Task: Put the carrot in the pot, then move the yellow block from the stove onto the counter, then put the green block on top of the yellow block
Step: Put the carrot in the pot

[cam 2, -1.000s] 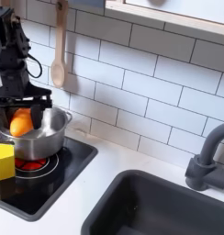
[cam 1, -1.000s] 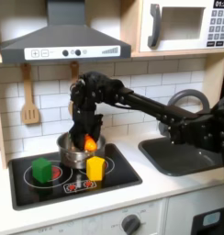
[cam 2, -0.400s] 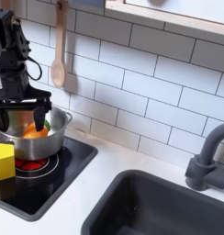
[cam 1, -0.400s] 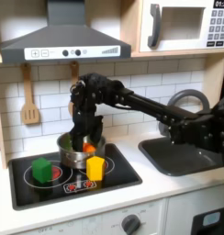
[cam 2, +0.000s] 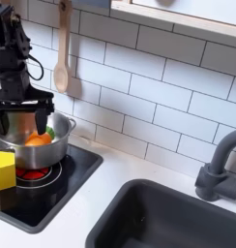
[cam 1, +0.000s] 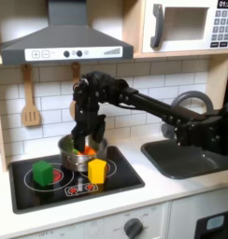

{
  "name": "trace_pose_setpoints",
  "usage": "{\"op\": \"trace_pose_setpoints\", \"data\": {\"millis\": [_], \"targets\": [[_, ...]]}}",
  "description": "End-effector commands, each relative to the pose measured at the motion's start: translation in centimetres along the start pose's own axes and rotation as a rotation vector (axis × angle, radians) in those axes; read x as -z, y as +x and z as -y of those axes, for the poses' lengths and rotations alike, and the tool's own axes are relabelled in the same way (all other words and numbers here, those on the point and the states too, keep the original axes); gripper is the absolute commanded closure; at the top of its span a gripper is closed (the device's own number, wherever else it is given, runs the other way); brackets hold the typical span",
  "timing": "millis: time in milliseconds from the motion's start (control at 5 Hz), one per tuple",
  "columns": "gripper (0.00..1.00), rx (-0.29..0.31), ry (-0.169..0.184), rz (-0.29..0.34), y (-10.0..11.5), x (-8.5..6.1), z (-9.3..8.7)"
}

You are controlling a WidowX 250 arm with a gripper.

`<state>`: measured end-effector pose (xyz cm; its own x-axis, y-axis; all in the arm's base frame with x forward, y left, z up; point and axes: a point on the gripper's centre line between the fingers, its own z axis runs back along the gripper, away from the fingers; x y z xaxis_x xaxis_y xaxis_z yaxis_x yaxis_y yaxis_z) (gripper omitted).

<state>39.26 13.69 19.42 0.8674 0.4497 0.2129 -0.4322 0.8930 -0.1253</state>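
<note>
Black pincer point(cam 2: 22, 120) spread wide above pot point(cam 2: 43, 153), gripping nothing, carrot point(cam 2: 37, 140) inside

My black arm reaches in from 3 o'clock in first exterior view, elbow bent, wrist pointing straight down toward 6 o'clock. Black two-finger gripper point(cam 2: 23, 118) hangs vertical, jaws spread wide, nothing between them. Gripper point(cam 1: 87, 138) same pose in first exterior view.

Toy kitchen playset: black stove point(cam 1: 74, 182) with red burners, range hood point(cam 1: 67, 37) above, microwave point(cam 1: 186, 25), white tile wall point(cam 2: 159, 87), hanging wooden spatula point(cam 1: 30, 98), dark sink point(cam 2: 163, 218) with faucet point(cam 2: 219, 165).
</note>
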Motion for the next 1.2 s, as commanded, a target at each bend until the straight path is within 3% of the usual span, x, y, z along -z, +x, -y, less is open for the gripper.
{"op": "trace_pose_setpoints", "data": {"millis": [0,200,400,1000], "targets": [[0.0,0.017,-0.036,0.007,-0.1,-1.6,0.8],[0.0,0.023,-0.053,-0.014,-1.0,-1.7,0.7],[0.0,0.056,-0.058,0.005,-2.2,-2.8,0.8],[0.0,0.116,-0.049,-0.001,-6.4,-3.9,-0.2]]}}
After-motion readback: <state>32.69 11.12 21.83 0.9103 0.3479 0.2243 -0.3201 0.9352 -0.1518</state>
